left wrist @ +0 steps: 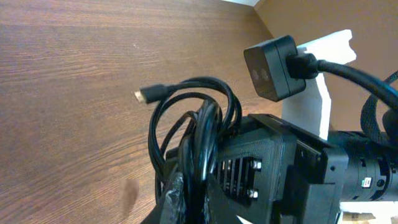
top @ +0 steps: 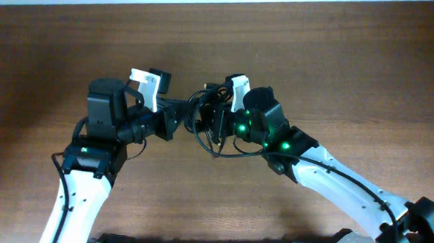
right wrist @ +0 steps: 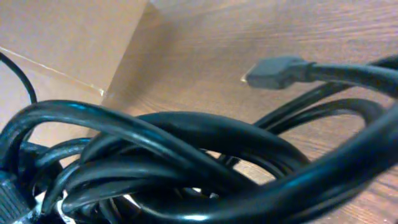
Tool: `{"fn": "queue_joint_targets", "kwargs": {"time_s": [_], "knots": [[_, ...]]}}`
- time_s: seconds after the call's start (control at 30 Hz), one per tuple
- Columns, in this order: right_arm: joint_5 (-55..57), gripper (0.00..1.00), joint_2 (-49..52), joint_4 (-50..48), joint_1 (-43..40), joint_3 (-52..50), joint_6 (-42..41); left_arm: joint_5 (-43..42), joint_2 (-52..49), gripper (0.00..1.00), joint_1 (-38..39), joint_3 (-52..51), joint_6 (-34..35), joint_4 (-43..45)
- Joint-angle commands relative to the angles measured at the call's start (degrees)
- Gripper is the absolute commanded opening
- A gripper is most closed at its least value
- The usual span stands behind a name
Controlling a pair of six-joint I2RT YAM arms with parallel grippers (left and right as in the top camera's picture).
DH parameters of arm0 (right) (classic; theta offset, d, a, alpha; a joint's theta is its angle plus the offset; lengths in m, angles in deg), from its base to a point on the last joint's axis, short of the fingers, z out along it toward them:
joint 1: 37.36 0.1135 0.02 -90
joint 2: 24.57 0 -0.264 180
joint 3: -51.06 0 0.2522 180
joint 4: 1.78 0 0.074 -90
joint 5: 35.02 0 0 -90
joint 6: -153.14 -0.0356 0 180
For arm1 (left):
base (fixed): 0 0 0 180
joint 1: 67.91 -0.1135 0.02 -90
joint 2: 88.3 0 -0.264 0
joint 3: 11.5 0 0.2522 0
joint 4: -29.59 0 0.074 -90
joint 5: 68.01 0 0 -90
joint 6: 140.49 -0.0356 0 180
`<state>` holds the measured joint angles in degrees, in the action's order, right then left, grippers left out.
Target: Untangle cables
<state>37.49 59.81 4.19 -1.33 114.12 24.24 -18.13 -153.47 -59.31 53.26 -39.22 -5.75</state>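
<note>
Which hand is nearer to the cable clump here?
Right, narrowly. The cables bunch directly against the right hand. The left hand reaches them from the opposite side and seems to meet only the clump's outer edge.

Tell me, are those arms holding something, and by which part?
The cables, it seems: left gripper and right gripper meet on the clump's tangled middle, its plug end free. Fingers hidden, so the hold is unsure.

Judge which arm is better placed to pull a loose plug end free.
Left, probably: a plug end juts clear of the cables in its wrist view; tangled loops fill the right wrist view.
</note>
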Motion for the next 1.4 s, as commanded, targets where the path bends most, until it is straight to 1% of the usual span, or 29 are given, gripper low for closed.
{"fn": "queue_joint_targets", "kwargs": {"time_s": [0.0,0.03,0.07,0.1,0.13,0.17,0.2,0.27,0.3,0.37,0.43,0.5,0.57,0.67,0.73,0.77,0.8,0.83,0.93,1.0,1.1,1.13,1.2,1.27,1.3,1.37], "knots": [[4.0,0.42,0.2,-0.2,-0.9,0.2,0.5,-3.2,0.4,0.0,0.2,1.7,-0.6,-0.1],[3.4,0.53,-0.1,-0.1,-0.9,0.2,0.5,-1.5,0.4,0.0,0.2,1.7,-0.6,-0.1],[1.9,0.67,-0.8,-0.1,-0.9,0.2,0.5,0.8,0.4,0.0,0.2,1.7,-0.4,-0.1],[-1.7,0.79,-2.6,-0.1,-1.3,0.2,0.5,4.9,0.4,0.0,0.2,1.7,1.1,-0.1],[-3.6,0.87,-3.9,0.3,-1.7,0.2,0.5,7.9,0.4,0.0,0.0,1.7,3.2,-0.1],[-4.3,0.95,-5.5,1.9,-2.7,0.2,1.2,8.9,0.4,0.0,-0.7,1.7,3.7,0.1],[-4.4,0.99,-7.1,4.6,-4.0,0.2,3.3,8.9,0.4,0.0,-1.6,1.7,3.7,0.1],[-4.4,0.98,-9.9,9.8,-6.8,0.2,9.9,8.9,0.4,0.0,-3.2,1.7,4.0,-0.1],[-4.4,0.99,-11.5,12.1,-8.9,0.2,13.3,8.5,0.4,0.0,-4.5,1.7,5.3,-0.3],[-4.5,0.99,-12.7,13.2,-12.5,0.2,20.9,4.1,0.1,0.0,-6.7,1.7,5.8,0.1],[-4.4,0.99,-12.3,13.2,-13.4,0.2,26.1,-0.1,-0.8,0.0,-7.6,1.7,5.8,0.1],[-4.7,0.99,-10.5,13.2,-13.4,0.2,29.8,-5.8,-2.3,0.0,-7.6,1.7,5.8,0.1],[-4.8,0.99,-7.8,12.7,-13.0,0.2,30.2,-10.7,-4.0,0.0,-7.6,1.7,5.8,0.2],[-5.0,0.99,-3.7,12.5,-11.3,0.2,30.1,-15.2,-6.1,0.0,-7.6,1.7,5.9,0.2],[-5.4,0.99,-2.2,12.5,-10.6,0.2,30.0,-15.6,-6.5,0.0,-7.6,1.7,5.2,0.3],[-6.1,1.0,-2.2,12.5,-10.6,0.2,29.0,-15.6,-6.5,0.0,-7.6,1.7,1.9,0.4],[-7.2,1.0,-2.4,12.1,-10.6,0.2,28.8,-15.6,-6.5,0.0,-7.6,1.7,0.2,0.3],[-8.2,1.0,-2.4,11.4,-10.6,0.2,28.8,-15.6,-6.5,0.0,-7.6,1.7,-0.1,0.4],[-8.4,1.0,-2.3,7.6,-10.6,0.2,29.1,-18.9,-6.5,0.0,-7.6,1.7,0.0,0.5],[-6.6,1.0,-2.3,0.1,-10.6,0.2,29.0,-23.7,-6.5,0.0,-7.6,1.7,0.0,-0.2],[-5.9,1.0,-2.3,-4.1,-10.6,0.2,29.0,-23.7,-6.5,0.0,-7.6,1.7,-0.1,-0.3],[-5.9,1.0,-2.3,-6.1,-10.6,0.2,27.5,-23.5,-6.5,0.0,-7.6,1.7,-0.1,-0.4],[-5.8,1.0,-2.3,-9.3,-10.7,0.2,25.4,-21.9,-6.5,0.0,-7.6,1.7,-0.1,-1.3],[-5.9,1.0,-2.4,-12.1,-11.6,0.2,20.6,-17.3,-6.5,0.0,-7.6,1.7,-0.5,-3.3],[-6.1,1.0,-2.7,-12.7,-12.8,0.2,15.4,-11.6,-6.5,0.0,-7.6,1.7,-0.7,-5.0],[-7.9,1.0,-2.7,-11.3,-14.8,0.2,8.2,-3.1,-6.5,0.0,-7.6,1.7,-0.8,-5.7]]}}
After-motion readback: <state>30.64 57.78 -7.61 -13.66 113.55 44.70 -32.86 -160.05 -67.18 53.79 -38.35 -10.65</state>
